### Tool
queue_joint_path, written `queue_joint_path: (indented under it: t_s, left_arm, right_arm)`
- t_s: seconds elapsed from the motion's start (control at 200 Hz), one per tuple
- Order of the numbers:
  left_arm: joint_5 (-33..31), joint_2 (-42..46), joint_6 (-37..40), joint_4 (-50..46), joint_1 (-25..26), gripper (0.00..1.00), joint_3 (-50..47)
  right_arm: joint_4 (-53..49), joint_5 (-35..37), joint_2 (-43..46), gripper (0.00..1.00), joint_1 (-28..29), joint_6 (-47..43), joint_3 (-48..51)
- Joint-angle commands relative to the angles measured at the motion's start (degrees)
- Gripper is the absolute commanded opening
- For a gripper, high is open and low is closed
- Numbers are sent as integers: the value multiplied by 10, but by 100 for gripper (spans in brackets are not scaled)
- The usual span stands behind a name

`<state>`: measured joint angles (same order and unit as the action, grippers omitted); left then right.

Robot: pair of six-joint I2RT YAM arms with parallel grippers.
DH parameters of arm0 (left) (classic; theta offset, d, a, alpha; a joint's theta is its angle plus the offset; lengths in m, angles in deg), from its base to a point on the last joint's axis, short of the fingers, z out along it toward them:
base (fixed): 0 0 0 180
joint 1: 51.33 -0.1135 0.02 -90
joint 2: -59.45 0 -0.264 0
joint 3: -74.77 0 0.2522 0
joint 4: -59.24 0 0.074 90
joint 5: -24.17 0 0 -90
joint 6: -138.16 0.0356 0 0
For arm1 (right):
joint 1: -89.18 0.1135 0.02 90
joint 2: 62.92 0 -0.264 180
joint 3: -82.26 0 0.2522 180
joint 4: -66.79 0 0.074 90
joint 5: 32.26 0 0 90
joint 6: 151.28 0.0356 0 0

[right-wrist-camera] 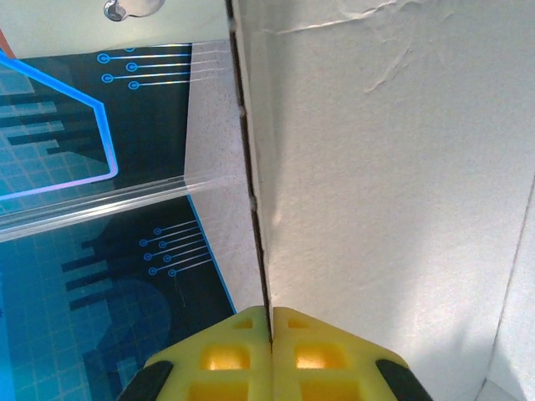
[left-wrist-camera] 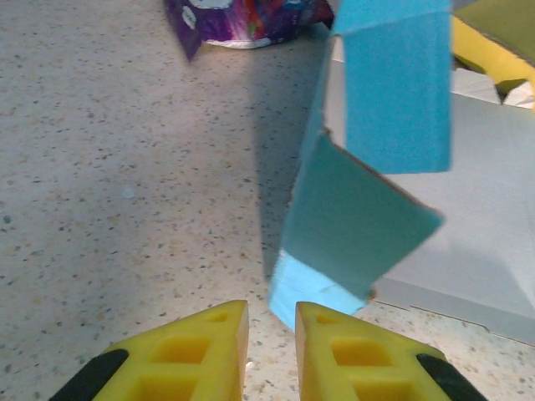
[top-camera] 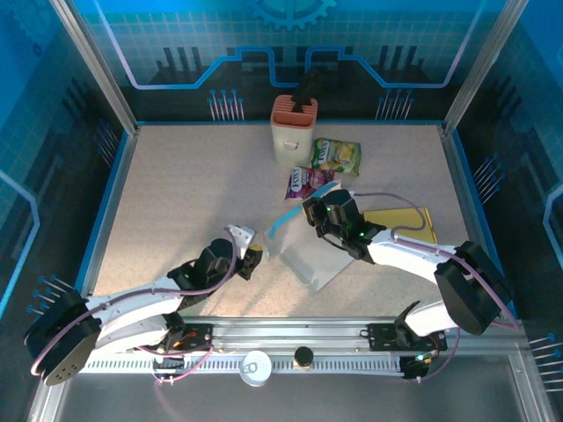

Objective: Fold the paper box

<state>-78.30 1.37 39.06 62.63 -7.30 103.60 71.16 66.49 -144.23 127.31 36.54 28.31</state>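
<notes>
R hand (right-wrist-camera: pixel 270 327) pinching paper box (right-wrist-camera: pixel 393 167), L hand (left-wrist-camera: pixel 272 334) ajar — near blue flap (left-wrist-camera: pixel 359 217), bag (left-wrist-camera: pixel 242 21) txt blurred

**Bright, even light; soft shadows, blur up close**

The top view is sharp and evenly lit from above: the bench (top-camera: pixel 185 193) is bright, the blue walls (top-camera: pixel 396 35) round it dimmer. In the left wrist view the paper box (left-wrist-camera: pixel 368 225) casts a soft grey shadow on the bench beside it, and the left hand (left-wrist-camera: pixel 272 316) looks slightly soft. In the right wrist view the box's white card is nearly washed out, and the right hand (right-wrist-camera: pixel 270 322) is blurred.
</notes>
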Motion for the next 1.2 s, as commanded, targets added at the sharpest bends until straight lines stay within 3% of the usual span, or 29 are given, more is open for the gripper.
queue_joint_path:
  t_s: [0.0, 0.155, 0.355, 0.92, 1.196]
  left_arm:
    - [-10, -25, 1, 28, -9, 24, 10]
    - [50, -83, 38, 67, -16, 26, 29]
    - [53, -123, 65, 84, -19, 28, 44]
    - [105, -145, 95, 81, -20, 24, 81]
    - [163, -143, 91, 84, -21, 29, 94]
  right_arm:
    - [-32, -15, -2, 0, -6, -7, 0]
    - [-30, -20, -7, 0, -6, -8, -3]
    - [-30, -30, -14, 0, -6, -9, -3]
    - [-3, -36, -18, 0, -2, -8, -3]
    - [4, -39, -17, 0, -3, -7, -3]
